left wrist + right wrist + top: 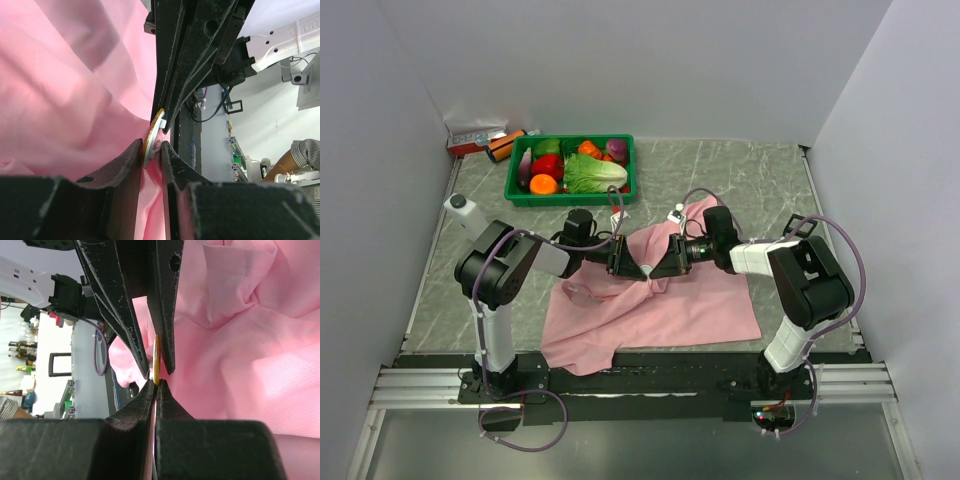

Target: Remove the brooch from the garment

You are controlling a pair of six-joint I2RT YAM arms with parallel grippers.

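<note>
The pink garment (660, 310) lies crumpled on the table in front of the arm bases. Both grippers meet nose to nose over its raised middle. The brooch is a thin gold-rimmed disc, seen in the left wrist view (151, 134) and edge-on in the right wrist view (157, 360). My left gripper (645, 265) (151, 150) is partly open around the disc's lower edge with a fold of pink cloth beside it. My right gripper (657, 265) (156, 384) is shut on the disc's opposite edge. In the top view the brooch shows small and pale between the fingers.
A green crate (570, 200) of vegetables stands behind the left arm. A red-and-white box (470, 140) and an orange can (505, 145) lie in the back left corner. Walls close in on the left, back and right.
</note>
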